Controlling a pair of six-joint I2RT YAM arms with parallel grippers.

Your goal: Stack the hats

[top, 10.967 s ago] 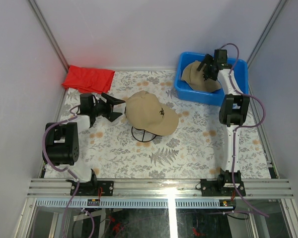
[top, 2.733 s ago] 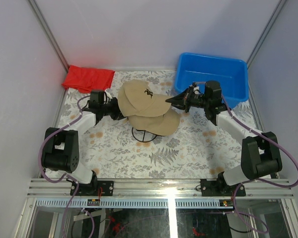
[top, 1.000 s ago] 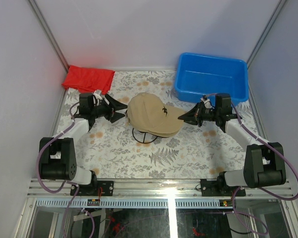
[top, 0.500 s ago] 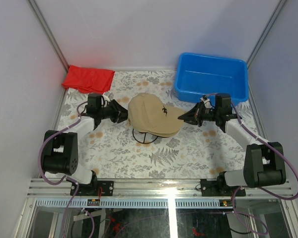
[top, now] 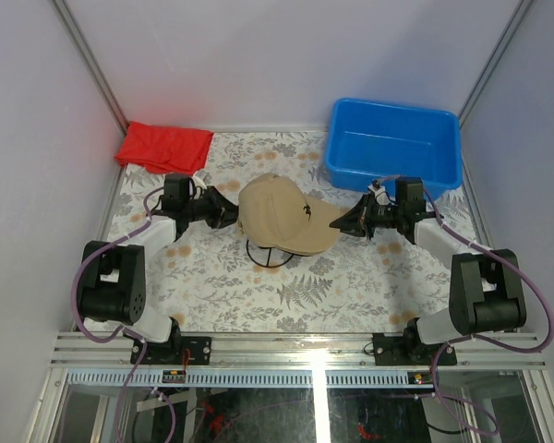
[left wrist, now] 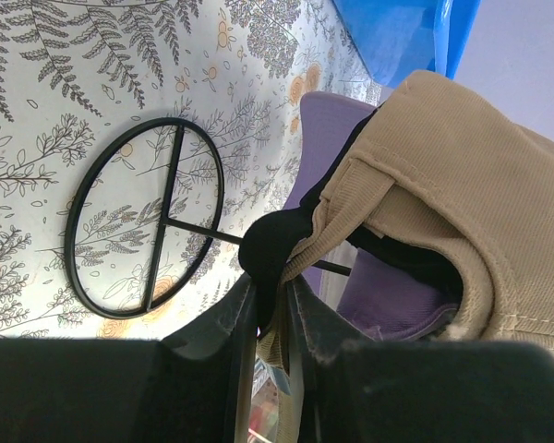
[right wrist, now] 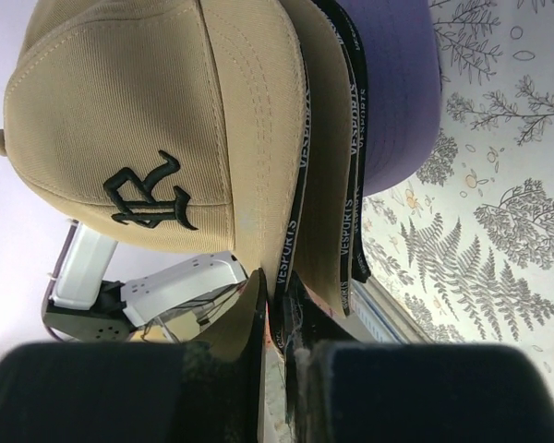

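The soft tan corduroy cap (top: 277, 208) seems light (brim stiffer, the better hold); left gripper (left wrist: 270, 300) pinches its rear, right gripper (right wrist: 277, 291) its brim.

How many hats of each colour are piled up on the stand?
tan hats: 2
black hat: 1
purple hat: 1
Total: 4 hats
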